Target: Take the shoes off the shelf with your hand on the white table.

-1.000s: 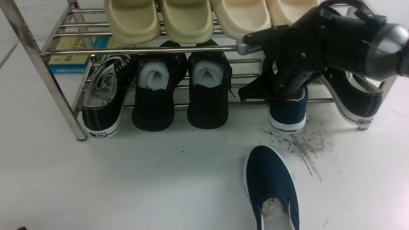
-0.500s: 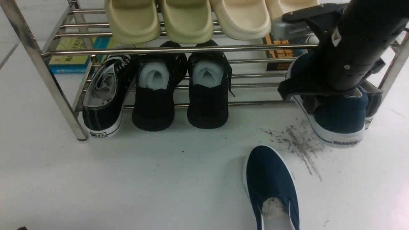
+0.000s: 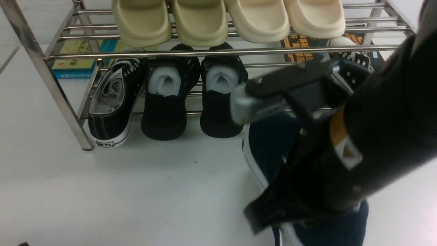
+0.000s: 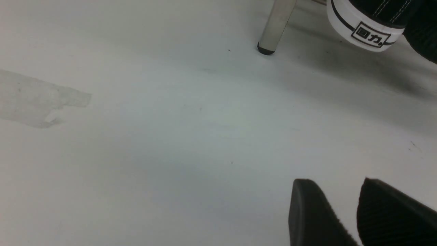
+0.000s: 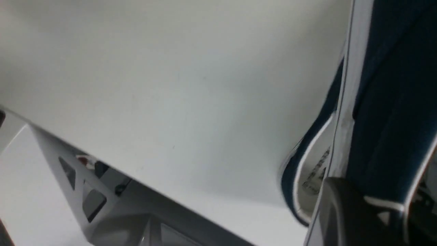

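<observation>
The black hand, my right gripper [image 3: 273, 160], fills the right foreground, closed on a navy-blue shoe [image 3: 269, 140] with a white sole rim, held off the steel shelf [image 3: 218, 52] over the white table [image 3: 136, 191]. In the right wrist view the held shoe [image 5: 392, 102] runs beside a dark finger [image 5: 344, 212], and the other navy shoe [image 5: 315, 171] lies on the table below, its printed white insole showing. The hand hides most of that shoe and the scuff streaks in the front view. My left gripper [image 4: 336, 184] hangs open and empty above bare table.
On the lower tier stand a black lace-up sneaker [image 3: 112, 102], two black knit shoes [image 3: 165, 99] and another sneaker [image 3: 355, 61]. Beige slippers [image 3: 201, 20] fill the top tier. Books [image 3: 75, 58] lie behind. The table's near edge [image 5: 136, 171] shows in the right wrist view.
The hand has drawn the second navy shoe off the lower tier, first to the right, then forward and left over the first shoe, much nearer the camera. The left arm has not visibly moved.
</observation>
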`<control>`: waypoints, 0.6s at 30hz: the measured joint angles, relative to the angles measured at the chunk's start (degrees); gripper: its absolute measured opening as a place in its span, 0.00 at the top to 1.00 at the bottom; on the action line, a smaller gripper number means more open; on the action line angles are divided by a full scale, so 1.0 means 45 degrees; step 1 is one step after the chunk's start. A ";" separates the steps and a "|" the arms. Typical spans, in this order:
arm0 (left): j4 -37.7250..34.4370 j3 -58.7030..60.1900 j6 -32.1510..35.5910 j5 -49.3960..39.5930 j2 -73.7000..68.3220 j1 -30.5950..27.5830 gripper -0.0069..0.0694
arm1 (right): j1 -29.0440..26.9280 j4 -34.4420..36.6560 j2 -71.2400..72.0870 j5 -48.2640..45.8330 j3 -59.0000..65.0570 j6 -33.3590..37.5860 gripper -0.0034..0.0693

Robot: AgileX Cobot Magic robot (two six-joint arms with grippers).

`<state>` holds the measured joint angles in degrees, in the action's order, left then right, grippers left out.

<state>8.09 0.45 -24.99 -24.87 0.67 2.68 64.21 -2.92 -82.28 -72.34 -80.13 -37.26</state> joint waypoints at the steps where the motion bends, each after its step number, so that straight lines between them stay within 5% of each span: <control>1: 0.0000 0.0000 0.0000 0.0000 0.0000 0.0000 0.59 | 0.0000 -0.0036 0.0000 0.0005 0.0022 -0.0105 0.90; 6: 0.0000 0.0000 0.0000 0.0000 0.0000 0.0000 0.59 | 0.1859 -0.1358 -0.1107 0.0716 0.0116 -0.2098 0.90; 18: 0.0000 0.0000 0.0000 0.0000 0.0000 0.0000 0.59 | 0.1280 -0.2404 -0.4428 0.3197 0.0116 -0.3406 0.90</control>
<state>8.09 0.45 -24.99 -24.87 0.67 2.68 69.97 -13.73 -102.21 -57.96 -79.61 -52.59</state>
